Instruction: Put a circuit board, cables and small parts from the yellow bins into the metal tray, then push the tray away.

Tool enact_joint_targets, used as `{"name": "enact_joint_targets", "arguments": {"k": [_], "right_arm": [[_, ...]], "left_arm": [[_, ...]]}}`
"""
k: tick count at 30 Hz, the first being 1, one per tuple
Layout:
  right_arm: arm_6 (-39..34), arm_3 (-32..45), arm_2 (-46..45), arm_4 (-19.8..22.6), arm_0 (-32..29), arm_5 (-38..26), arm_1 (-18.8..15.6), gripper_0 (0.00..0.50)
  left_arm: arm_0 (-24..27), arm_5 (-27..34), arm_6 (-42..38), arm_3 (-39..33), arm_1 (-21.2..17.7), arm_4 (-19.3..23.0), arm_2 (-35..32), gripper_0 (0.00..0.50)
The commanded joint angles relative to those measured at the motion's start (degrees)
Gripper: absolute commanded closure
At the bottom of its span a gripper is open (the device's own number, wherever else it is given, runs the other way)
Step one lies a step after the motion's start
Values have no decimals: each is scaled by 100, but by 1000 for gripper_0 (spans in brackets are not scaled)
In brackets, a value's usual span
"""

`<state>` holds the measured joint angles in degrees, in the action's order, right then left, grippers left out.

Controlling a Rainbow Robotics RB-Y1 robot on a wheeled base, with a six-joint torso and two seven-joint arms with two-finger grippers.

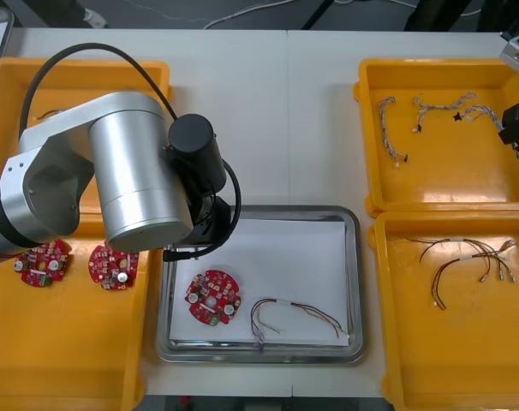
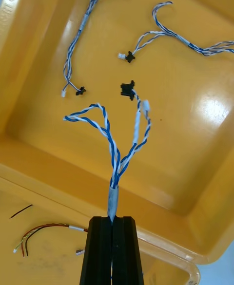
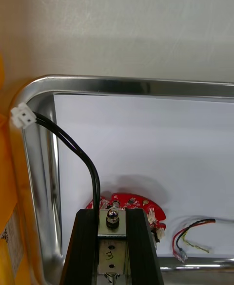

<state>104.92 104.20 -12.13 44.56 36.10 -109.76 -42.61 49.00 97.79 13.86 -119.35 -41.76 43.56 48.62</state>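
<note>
My left gripper (image 3: 111, 213) is shut on a black cable (image 3: 78, 151) with a white plug, held over the far-left corner of the metal tray (image 3: 122, 84). In the front view the arm covers that gripper, and the black cable (image 1: 187, 252) shows at the tray's (image 1: 354, 282) left rim. On the tray's white inside lie a red circuit board (image 1: 213, 299) and a red and yellow cable (image 1: 298, 315). My right gripper (image 2: 113, 219) is shut on a twisted blue and white cable (image 2: 114, 158), lifted above the back right yellow bin (image 1: 448, 171).
Two more blue and white cables (image 1: 392, 128) lie in the back right bin. The front right bin (image 1: 465, 360) holds several thin cables (image 1: 465, 261). Two circuit boards (image 1: 44, 262) rest in the front left bin (image 1: 62, 351). Bare table lies beyond the tray.
</note>
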Motion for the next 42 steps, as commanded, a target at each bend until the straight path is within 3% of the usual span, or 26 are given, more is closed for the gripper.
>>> {"name": "enact_joint_targets", "arguments": {"k": [1,7,13,30,39,42], "right_arm": [[-279,672,-123,79,-306,-24,103,500],[-437,1085,0,158,-525,-24,165,500],[-1176,1340,325,193,-543,-24,226,500],[-2854,1735,1054,-26,-552,-24,411,500],[-3171,1841,1283,-325,-543,-24,420,500],[-3162,1850,1283,-299,-543,-24,420,500]], "left_arm": [[260,-287,258,210,159,-304,306,500],[260,-410,372,518,326,-480,430,500],[260,-726,460,825,414,-647,640,500],[233,-902,609,1150,458,-858,922,500],[216,-928,618,1159,467,-875,939,500],[224,-937,618,1159,458,-875,948,321]]}}
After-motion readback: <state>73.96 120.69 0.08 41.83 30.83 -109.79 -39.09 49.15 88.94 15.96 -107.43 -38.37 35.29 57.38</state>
